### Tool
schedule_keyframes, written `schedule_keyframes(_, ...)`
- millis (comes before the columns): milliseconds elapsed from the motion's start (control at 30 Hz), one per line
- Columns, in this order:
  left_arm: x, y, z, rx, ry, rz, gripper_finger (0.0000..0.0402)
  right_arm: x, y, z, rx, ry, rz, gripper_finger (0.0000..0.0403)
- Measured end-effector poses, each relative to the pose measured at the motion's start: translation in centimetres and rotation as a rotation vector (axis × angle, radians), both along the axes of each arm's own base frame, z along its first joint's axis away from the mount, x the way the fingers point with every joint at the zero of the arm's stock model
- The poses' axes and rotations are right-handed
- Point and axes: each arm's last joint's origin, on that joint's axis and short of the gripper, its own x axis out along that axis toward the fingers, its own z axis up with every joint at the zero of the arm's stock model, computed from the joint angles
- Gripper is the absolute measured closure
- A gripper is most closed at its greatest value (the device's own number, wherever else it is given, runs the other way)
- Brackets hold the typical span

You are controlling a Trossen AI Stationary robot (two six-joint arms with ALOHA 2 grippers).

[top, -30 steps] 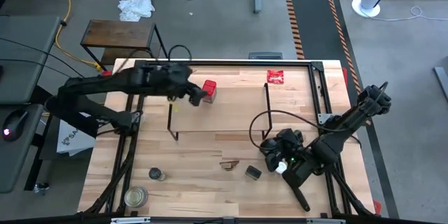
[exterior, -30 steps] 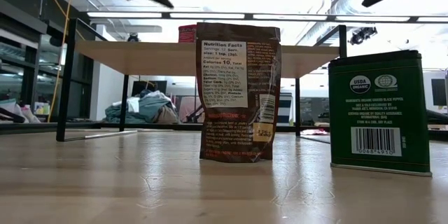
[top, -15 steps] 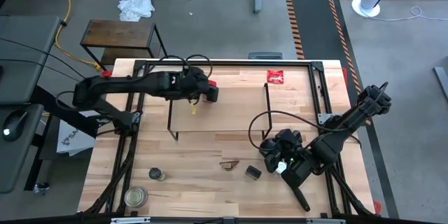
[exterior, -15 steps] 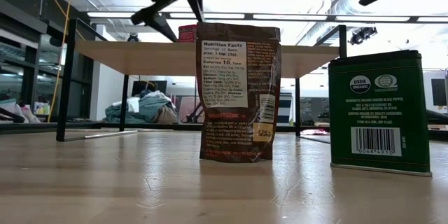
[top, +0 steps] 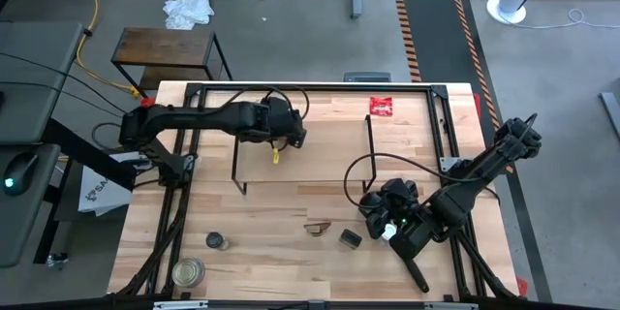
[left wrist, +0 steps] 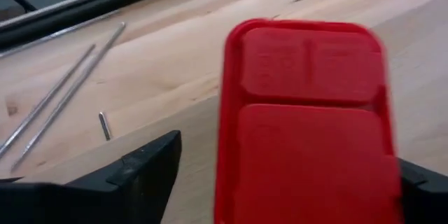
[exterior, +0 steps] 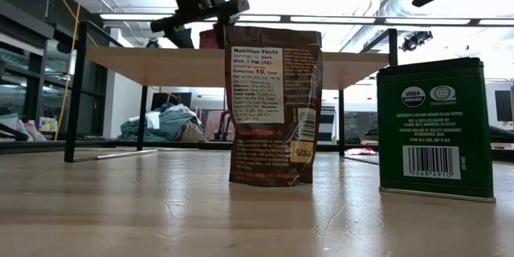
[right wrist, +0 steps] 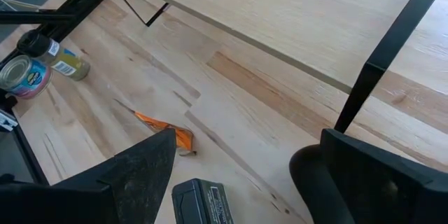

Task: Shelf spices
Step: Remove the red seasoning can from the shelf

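One red square tin (left wrist: 304,122) stood on the shelf (top: 320,150), between the spread fingers of the left claw (top: 291,134), released around it for a grasp or let-go. Right claw (top: 387,215) waited, parted and empty, above the tabletop (top: 262,252) near a small black box (right wrist: 203,201).

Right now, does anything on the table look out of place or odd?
Nothing looks spilled or damaged. One oddity: a pouch stands upright among the tins. The left gripper is open around the red tin on the shelf.
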Motion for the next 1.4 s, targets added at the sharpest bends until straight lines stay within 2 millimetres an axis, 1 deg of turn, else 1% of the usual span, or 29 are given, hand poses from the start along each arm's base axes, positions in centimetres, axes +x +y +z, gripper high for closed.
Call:
schedule_keyframes(67, 0.0, -0.4, 0.2, 0.022, -0.007, -0.004, 0.0113, 0.0, 0.0, 0.0, -0.001, 0.000, 0.000, 0.0053)
schedule_keyframes(100, 0.0, -0.6, 0.3, 0.033, -0.007, -0.008, 0.0134, 0.0, 0.0, 0.0, -0.003, -0.002, -0.001, 0.0053)
schedule_keyframes(200, -0.2, -1.4, 0.7, 0.063, -0.011, -0.027, 0.0211, 0.0, 0.0, 0.0, -0.016, -0.011, -0.007, 0.0053)
schedule_keyframes(300, -0.8, -2.5, 1.6, 0.097, -0.021, -0.083, 0.0212, 0.0, -0.1, 0.0, -0.026, -0.013, -0.005, 0.0053)
schedule_keyframes(400, -2.3, -4.2, 3.8, 0.144, -0.044, -0.210, 0.0212, 0.0, -0.1, 0.0, -0.027, -0.012, -0.004, 0.0053)
schedule_keyframes(467, -3.9, -6.1, 5.6, 0.162, -0.072, -0.350, 0.0212, 0.0, -0.1, 0.0, -0.027, -0.012, -0.003, 0.0053)
schedule_keyframes(567, -7.2, -10.1, 8.1, 0.137, -0.154, -0.585, 0.0212, 0.0, 0.0, 0.0, -0.032, -0.009, 0.003, 0.0053)
schedule_keyframes(633, -9.5, -12.9, 9.1, 0.101, -0.207, -0.699, 0.0212, 0.0, 0.0, 0.0, -0.038, -0.003, 0.013, 0.0053)
schedule_keyframes(700, -11.4, -15.8, 9.2, 0.074, -0.236, -0.769, 0.0212, 0.0, 0.0, 0.0, -0.043, 0.004, 0.023, 0.0053)
schedule_keyframes(767, -13.0, -18.6, 8.5, 0.063, -0.220, -0.797, 0.0212, 0.0, -0.1, 0.0, -0.050, 0.008, 0.028, 0.0053)
schedule_keyframes(833, -13.8, -21.3, 7.0, 0.060, -0.162, -0.824, 0.0212, 0.1, -0.2, 0.0, -0.051, 0.011, 0.026, 0.0053)
schedule_keyframes(933, -14.1, -25.0, 3.7, 0.094, -0.003, -0.875, 0.0212, 0.2, -0.3, 0.0, -0.038, 0.020, 0.024, 0.0053)
schedule_keyframes(1000, -13.9, -26.7, 1.4, 0.139, 0.101, -0.888, 0.0212, 0.3, -0.5, 0.0, -0.024, 0.032, 0.024, 0.0053)
schedule_keyframes(1100, -12.9, -28.4, -1.5, 0.184, 0.185, -0.865, 0.0212, 0.5, -0.6, -0.1, -0.002, 0.045, 0.022, 0.0053)
schedule_keyframes(1233, -11.6, -30.0, -4.4, 0.174, 0.174, -0.868, 0.0207, 0.8, -1.0, -0.1, 0.026, 0.060, 0.015, 0.0053)
schedule_keyframes(1300, -11.5, -30.0, -5.3, 0.157, 0.150, -0.848, 0.0202, 1.0, -1.1, -0.1, 0.037, 0.061, 0.011, 0.0053)
schedule_keyframes(1400, -12.0, -29.1, -6.4, 0.144, 0.128, -0.795, 0.0200, 1.2, -1.2, -0.1, 0.055, 0.059, 0.009, 0.0053)
